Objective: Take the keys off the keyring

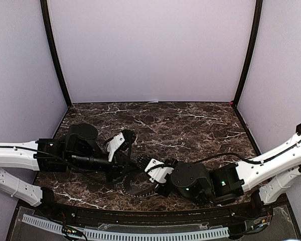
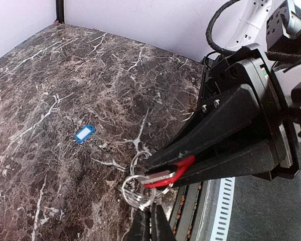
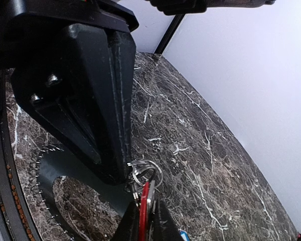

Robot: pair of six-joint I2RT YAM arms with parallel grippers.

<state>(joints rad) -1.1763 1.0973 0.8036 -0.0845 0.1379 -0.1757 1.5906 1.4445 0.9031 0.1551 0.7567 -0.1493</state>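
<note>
Your left jaws are pinched fully together on the keyring, that little bunch of silver wire loops sitting right at their tips. Your right jaws point in from the opposite side and are clamped down on the red key. Its red head is sandwiched flat between the two fingers, and the red end pokes out past the tips to the loops. So the two sets of tips are nearly nose to nose with the keyring between them.

The blue key lies loose on the marble surface, well out ahead of your left jaws and off to their left, touching nothing.

Below both jaws there's a flat dark toothed ring lying on the surface. Can't tell if it's hooked to the wire loops.
</note>
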